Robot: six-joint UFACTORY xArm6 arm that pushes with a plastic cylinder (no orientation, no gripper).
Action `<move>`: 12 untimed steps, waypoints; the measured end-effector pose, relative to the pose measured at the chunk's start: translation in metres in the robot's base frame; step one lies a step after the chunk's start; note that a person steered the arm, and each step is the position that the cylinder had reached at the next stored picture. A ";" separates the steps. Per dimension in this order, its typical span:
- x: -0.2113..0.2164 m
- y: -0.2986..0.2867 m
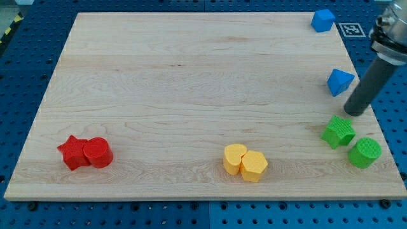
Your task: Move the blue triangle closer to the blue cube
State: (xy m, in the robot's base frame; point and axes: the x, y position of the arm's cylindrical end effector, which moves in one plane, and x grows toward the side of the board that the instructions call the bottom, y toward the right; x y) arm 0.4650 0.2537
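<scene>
The blue triangle (340,81) lies near the board's right edge, in the upper half of the view. The blue cube (322,20) sits at the board's top right corner, well above the triangle. My tip (355,112) rests on the board just below and to the right of the blue triangle, a small gap apart from it. The tip is just above the green star (338,131). The dark rod rises from the tip to the view's upper right.
A green cylinder (364,152) stands right of and below the green star. Two yellow blocks (245,162) touch each other at bottom centre. A red star (73,152) and red cylinder (98,152) touch at bottom left. The wooden board (191,95) lies on a blue pegboard.
</scene>
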 end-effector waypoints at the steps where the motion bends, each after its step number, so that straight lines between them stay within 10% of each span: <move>1: -0.030 -0.017; 12: -0.145 0.009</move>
